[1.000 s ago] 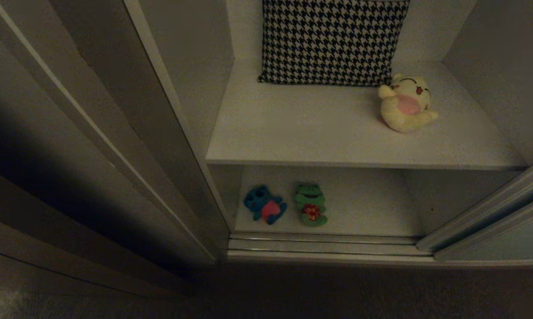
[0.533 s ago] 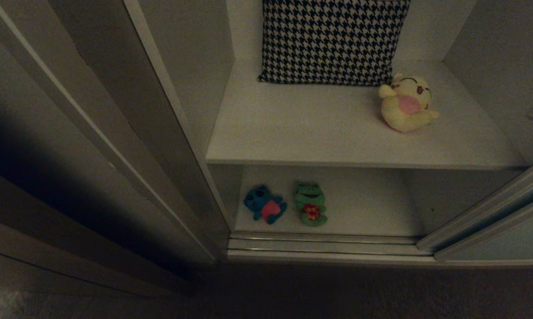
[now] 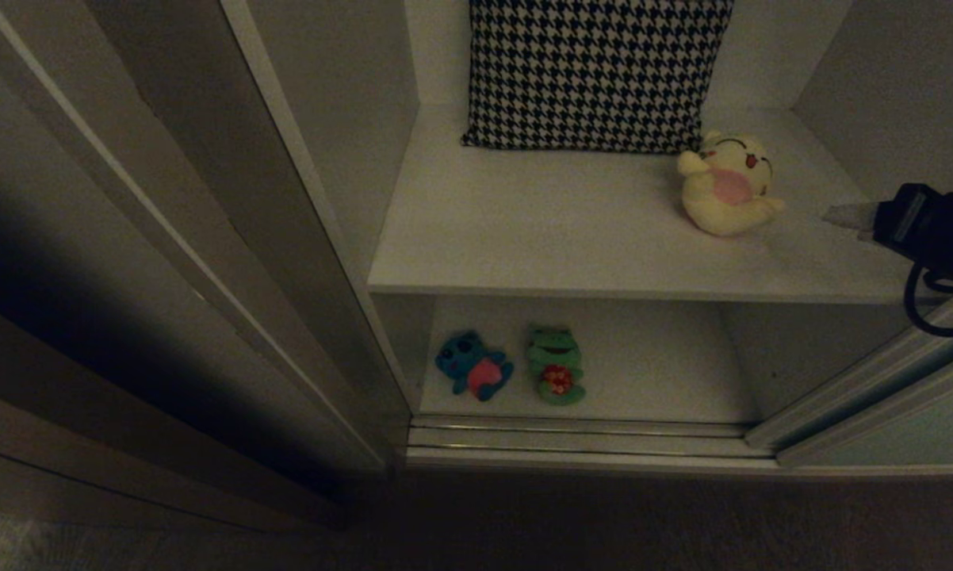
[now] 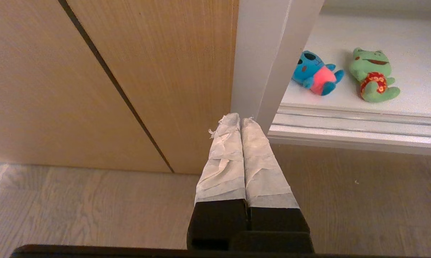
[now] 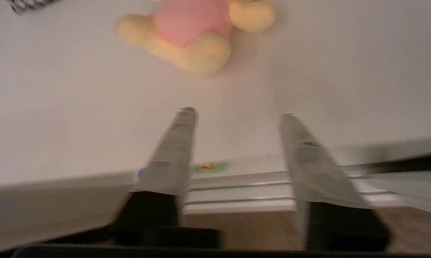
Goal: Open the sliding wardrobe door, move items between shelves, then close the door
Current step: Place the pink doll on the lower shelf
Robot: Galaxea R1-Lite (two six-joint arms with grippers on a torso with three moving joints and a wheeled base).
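Now I have the wardrobe door slid off to the right side, so the opening is free and the moving of the toys can begin. My right gripper reaches in from the right edge of the upper shelf, with its two fingers spread well apart and nothing between them. It points at the yellow toy, which lies near the back right corner of that shelf, just beside the lower right corner of the checked cushion; they may touch, I cannot tell. The toy is near the fingertips but apart from them.

On the lower shelf the blue toy and the green frog lie side by side near the front left corner, close to the floor rails. My left gripper is parked low beside the wardrobe frame, fingers pressed together and empty.

My worry is the approach. The yellow toy is soft and round, so if I come in too flat the fingers could push it toward the back wall or under the cushion instead of going around it. If I close too early, I think I would pinch only a foot and it may slip out on the way down. The arm's cable hangs close to the door frame and could catch there
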